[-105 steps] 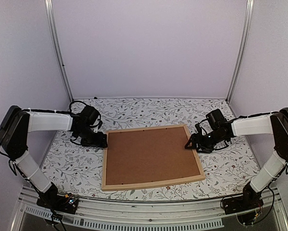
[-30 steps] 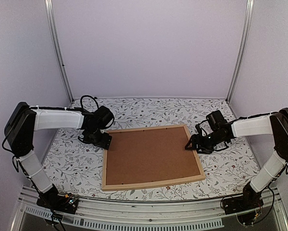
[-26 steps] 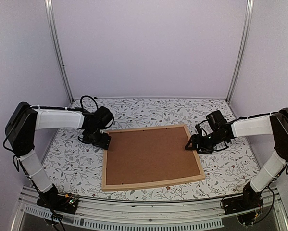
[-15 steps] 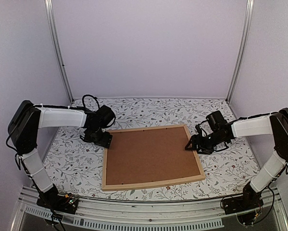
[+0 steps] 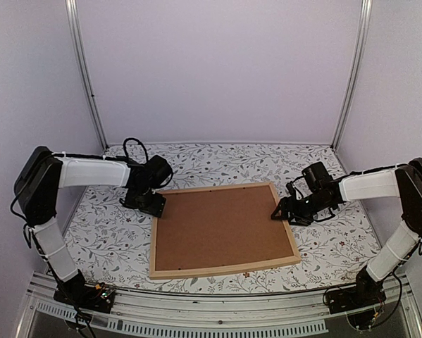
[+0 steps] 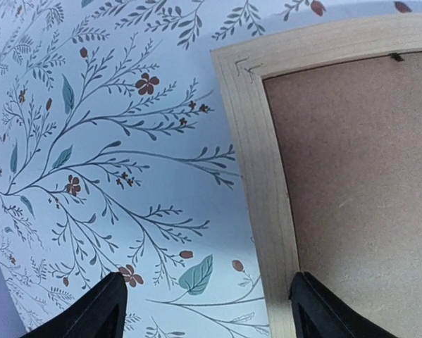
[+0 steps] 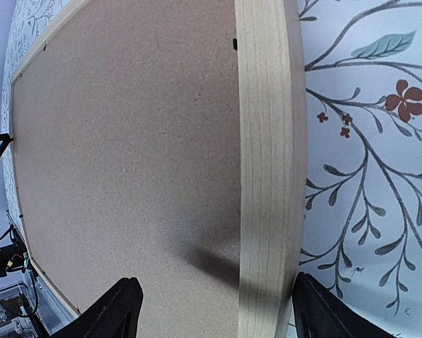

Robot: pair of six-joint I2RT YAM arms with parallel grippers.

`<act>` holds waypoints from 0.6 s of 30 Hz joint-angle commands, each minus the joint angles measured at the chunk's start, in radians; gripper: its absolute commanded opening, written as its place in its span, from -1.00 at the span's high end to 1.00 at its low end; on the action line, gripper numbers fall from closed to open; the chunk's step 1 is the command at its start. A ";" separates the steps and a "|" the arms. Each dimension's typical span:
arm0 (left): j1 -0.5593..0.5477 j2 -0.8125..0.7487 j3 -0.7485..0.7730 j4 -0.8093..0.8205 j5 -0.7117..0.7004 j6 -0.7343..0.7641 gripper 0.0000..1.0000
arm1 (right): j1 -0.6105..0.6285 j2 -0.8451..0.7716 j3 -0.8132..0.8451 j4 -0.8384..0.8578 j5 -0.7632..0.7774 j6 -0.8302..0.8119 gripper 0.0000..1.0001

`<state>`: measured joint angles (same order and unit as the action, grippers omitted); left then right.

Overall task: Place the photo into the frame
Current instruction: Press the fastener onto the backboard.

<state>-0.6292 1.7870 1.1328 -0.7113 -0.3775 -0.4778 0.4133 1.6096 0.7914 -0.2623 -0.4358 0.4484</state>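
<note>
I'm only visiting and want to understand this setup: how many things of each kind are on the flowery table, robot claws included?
Frames: 1, the light natural-wood rectangular picture frame
Boards: 1, the flat brown backing board lying inside it
Claws: 2, the black left gripper and right gripper, both open
Total: 4

I assess this as a robot test cell in a lab. Plain lilac panels [image 5: 218,70] close three sides, aluminium uprights [image 5: 84,77] stand at the rear corners, a floral printed cloth [image 5: 112,239] forms the work surface, and a slotted metal rail [image 5: 211,322] runs along my near edge.
</note>
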 commanded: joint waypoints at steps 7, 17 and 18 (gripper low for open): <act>-0.082 0.106 0.007 -0.049 0.031 -0.041 -0.66 | 0.007 0.006 -0.016 0.014 0.006 -0.012 -0.54; -0.128 0.152 0.028 -0.065 0.024 -0.066 -0.66 | 0.007 0.016 -0.020 0.024 -0.004 -0.010 -0.54; -0.130 0.154 0.028 -0.065 0.025 -0.069 -0.66 | 0.007 0.017 -0.019 0.024 -0.004 -0.010 -0.54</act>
<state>-0.7044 1.8481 1.1950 -0.7933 -0.5152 -0.5308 0.4133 1.6123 0.7891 -0.2604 -0.4366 0.4484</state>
